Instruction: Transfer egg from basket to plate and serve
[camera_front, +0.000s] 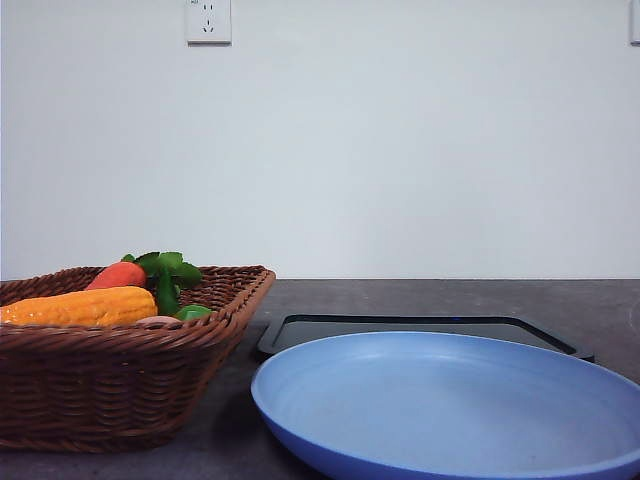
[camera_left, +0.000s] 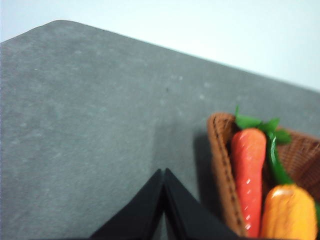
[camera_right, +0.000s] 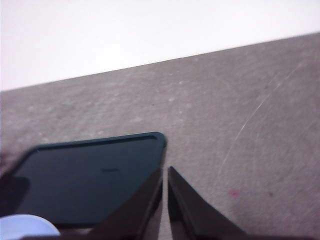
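- Left gripper (camera_left: 163, 176) with jaws closed, empty, over bare bench (camera_left: 90, 130); basket (camera_left: 220, 175) just beside.
- Right gripper (camera_right: 165, 175) with jaws closed, beside black tray (camera_right: 85, 185).
- Front view: possible egg (camera_front: 156, 320) sliver in basket, orientation unclear; plate (camera_front: 450, 410) alongside.

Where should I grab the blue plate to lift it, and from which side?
Pinch the plate by its raised rim from the right side, jaws above and below: it looks too wide to span, and the basket crowds its left.
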